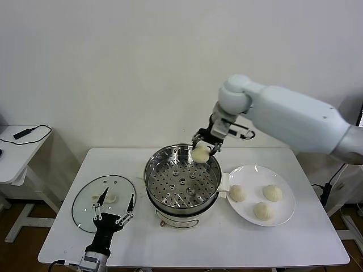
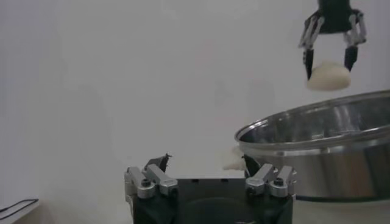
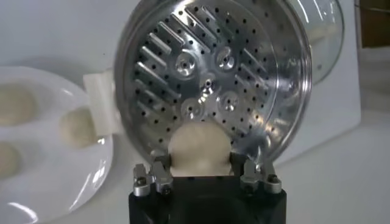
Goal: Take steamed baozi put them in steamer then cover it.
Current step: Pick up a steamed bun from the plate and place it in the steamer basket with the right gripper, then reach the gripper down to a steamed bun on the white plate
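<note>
While the right gripper (image 1: 202, 148) clamps one steamed baozi (image 1: 200, 153) above the steamer's (image 1: 182, 182) far rim at frame centre, three buns (image 1: 264, 200) sit on the white plate (image 1: 283, 216) at right; round, they show no long axis. The left gripper (image 1: 115, 203) hangs wide open over the glass lid (image 1: 85, 205) at lower left.

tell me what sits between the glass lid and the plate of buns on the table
The steamer sits between the glass lid and the plate, its tray still empty. The head view shows this.
</note>
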Controlling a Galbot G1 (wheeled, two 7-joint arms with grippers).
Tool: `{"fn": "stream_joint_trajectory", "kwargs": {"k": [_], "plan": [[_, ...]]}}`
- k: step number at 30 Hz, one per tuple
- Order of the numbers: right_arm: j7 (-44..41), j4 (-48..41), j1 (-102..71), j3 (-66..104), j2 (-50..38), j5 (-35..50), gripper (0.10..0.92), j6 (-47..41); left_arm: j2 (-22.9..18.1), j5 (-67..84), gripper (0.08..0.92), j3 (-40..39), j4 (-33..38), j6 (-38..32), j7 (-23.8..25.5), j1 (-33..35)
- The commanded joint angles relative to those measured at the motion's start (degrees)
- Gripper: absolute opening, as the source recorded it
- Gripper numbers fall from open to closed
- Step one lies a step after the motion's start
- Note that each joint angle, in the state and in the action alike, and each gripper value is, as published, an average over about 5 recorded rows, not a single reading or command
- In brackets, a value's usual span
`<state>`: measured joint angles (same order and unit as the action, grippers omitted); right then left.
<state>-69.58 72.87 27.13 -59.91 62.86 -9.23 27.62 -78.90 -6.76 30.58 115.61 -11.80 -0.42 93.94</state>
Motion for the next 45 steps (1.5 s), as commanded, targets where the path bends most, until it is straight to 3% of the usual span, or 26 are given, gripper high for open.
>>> {"fn": "stream_joint_trajectory", "kwargs": {"k": [1,17,26,31,36,41,45], "plan": [[0.64,-8.72,-4.12,0.35,9.21,-6.62,0.67,2.38,0.12,0.26,0.823,0.32,0.01,-0.58,-0.16,0.17],[1.87,-16.3,-7.42,1.59,14.54,-10.67,0.687,4.89,0.07,0.48,0.823,0.96,-0.02,-1.07,-0.32,0.28],[1.58,-15.04,-7.57,2.14,13.68,-9.52,0.817,5.17,-0.02,0.49,0.823,1.13,-0.18,-1.19,-0.34,0.11],[-3.15,-6.97,-3.88,2.9,7.14,-1.16,0.822,1.39,-0.02,0.46,0.823,0.96,-0.3,-1.02,-0.39,-0.13],[-6.65,-0.44,4.77,-0.8,-4.39,14.06,0.823,-10.2,0.01,0.36,0.823,0.56,-0.2,-0.89,-0.41,-0.43],[-4.51,-1.38,12.94,-10.88,-14.85,27.03,0.823,-22.51,0.07,0.17,0.823,-0.04,0.1,-0.6,-0.47,-0.58],[-1.66,-3.62,12.87,-16.98,-20.37,33.02,0.823,-27.5,0.14,0.12,0.823,-0.3,0.02,-0.6,-0.51,-0.71]]}}
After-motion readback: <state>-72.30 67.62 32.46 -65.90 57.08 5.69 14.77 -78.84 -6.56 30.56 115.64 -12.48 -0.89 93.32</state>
